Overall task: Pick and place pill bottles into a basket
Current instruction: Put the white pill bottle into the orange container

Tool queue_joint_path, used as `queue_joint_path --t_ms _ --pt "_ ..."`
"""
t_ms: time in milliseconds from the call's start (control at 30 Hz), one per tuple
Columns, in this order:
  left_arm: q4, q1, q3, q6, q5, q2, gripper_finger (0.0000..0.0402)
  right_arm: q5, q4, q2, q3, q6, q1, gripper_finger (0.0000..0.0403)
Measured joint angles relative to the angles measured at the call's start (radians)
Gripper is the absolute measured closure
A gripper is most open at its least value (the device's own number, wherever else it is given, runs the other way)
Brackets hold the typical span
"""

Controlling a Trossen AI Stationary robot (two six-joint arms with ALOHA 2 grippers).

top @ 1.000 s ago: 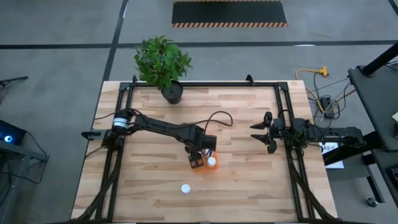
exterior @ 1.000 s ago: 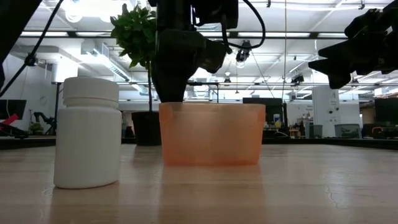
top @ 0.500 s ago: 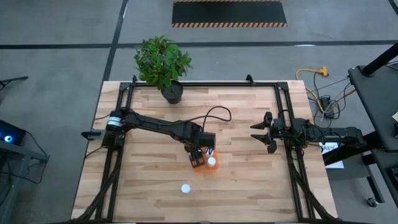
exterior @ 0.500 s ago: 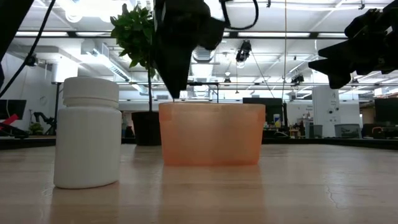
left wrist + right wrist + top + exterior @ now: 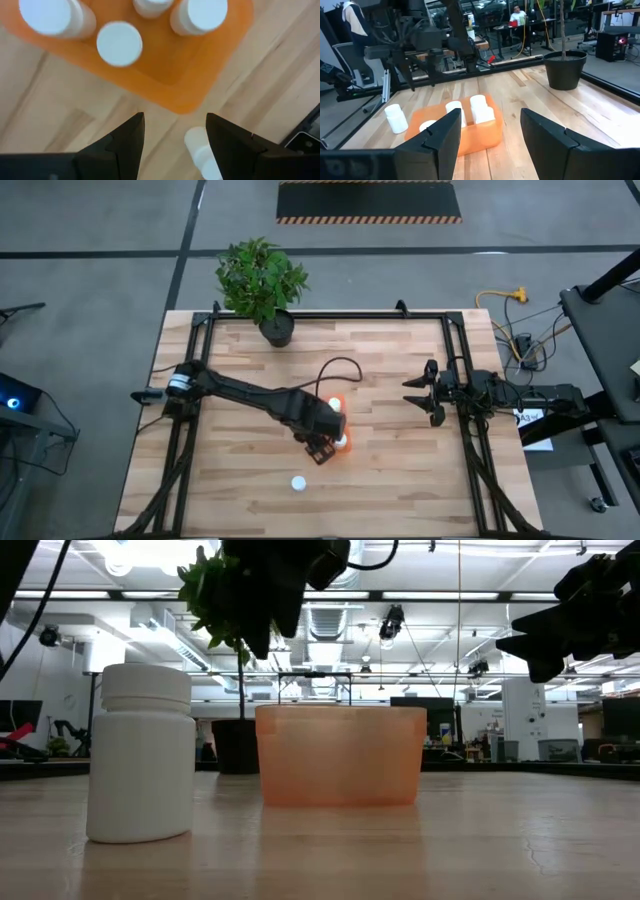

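Note:
The orange basket [image 5: 165, 75] stands mid-table with several white pill bottles [image 5: 119, 43] upright in it. Another pill bottle [image 5: 298, 482] stands on its base on the wood toward the near edge; it also shows beside the basket [image 5: 462, 130] as the loose bottle [image 5: 395, 118]. My left gripper [image 5: 175, 122] hangs open and empty above the basket's near side [image 5: 337, 442], fingers pointing down. My right gripper [image 5: 415, 394] waits open and empty at the table's right side.
A black pot with a green plant [image 5: 270, 290] stands at the table's far edge. Black frame rails [image 5: 195, 340] run along the left, right and far sides. Bare wood lies between the basket and my right arm.
My left gripper has risen from just over the basket and drifted a little toward the near edge, rolling about its pointing line as it went. Its fingers stay open at the same width. The basket and the bottles have not moved.

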Motion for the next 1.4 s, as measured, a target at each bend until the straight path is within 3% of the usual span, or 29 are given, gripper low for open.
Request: queue_joint_path --t_ms 633,1400 --pt "-0.004 -0.205 -0.001 -0.322 -0.004 0.0 0.0207 0.0 0.0 0.0 0.0 0.0 0.0 0.0209" --pt "0.066 -0.275 -0.009 -0.375 -0.006 0.086 0.0207 0.001 0.0 0.0 0.0 0.0 0.0 0.0209"
